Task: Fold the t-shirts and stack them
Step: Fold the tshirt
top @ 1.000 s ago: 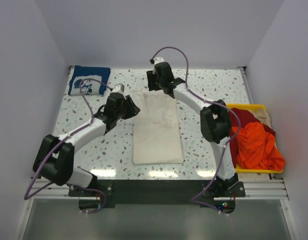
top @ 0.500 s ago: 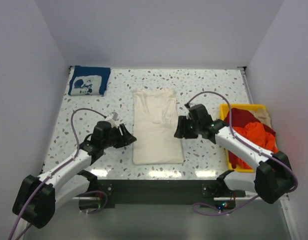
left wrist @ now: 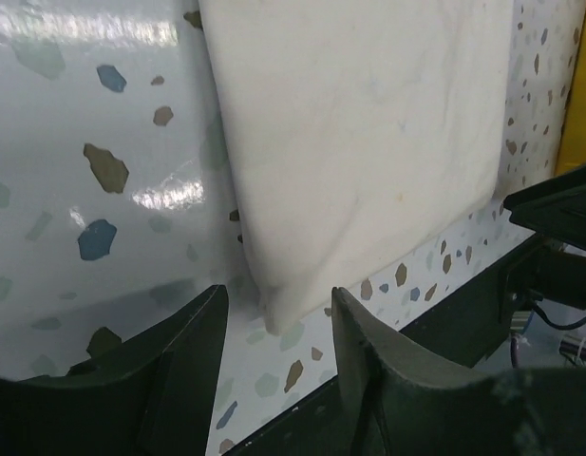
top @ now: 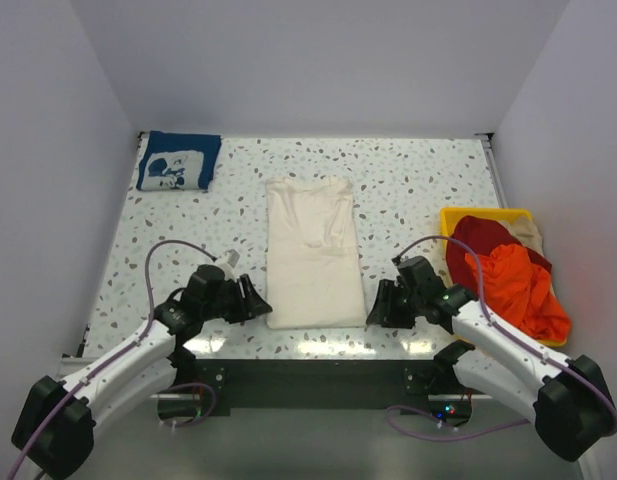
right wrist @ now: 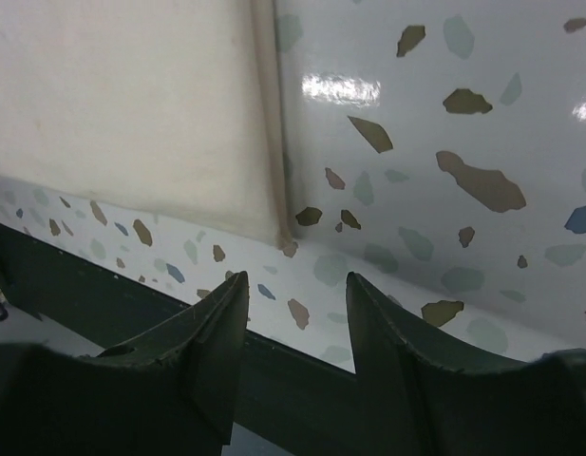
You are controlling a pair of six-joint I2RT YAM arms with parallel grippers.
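Note:
A large cream t-shirt (top: 313, 250) lies flat in the middle of the table, folded into a long strip. My left gripper (top: 258, 303) is low at its near left corner, open and holding nothing. In the left wrist view that corner of the cream t-shirt (left wrist: 368, 123) lies just ahead of the left gripper (left wrist: 278, 304). My right gripper (top: 376, 305) is open at the near right corner. The right wrist view shows the cream t-shirt's edge (right wrist: 122, 104) just beyond the empty right gripper (right wrist: 294, 285). A folded navy t-shirt (top: 178, 160) lies back left.
A yellow bin (top: 488, 214) stands at the right edge with an orange-red t-shirt (top: 513, 290), a dark red cloth (top: 478, 240) and a beige t-shirt (top: 530, 228) heaped in it. The table's near edge and black rail (top: 308, 370) run just behind both grippers.
Both arms have drawn back from the far end of the cream t-shirt to its near corners. The shirt has not moved.

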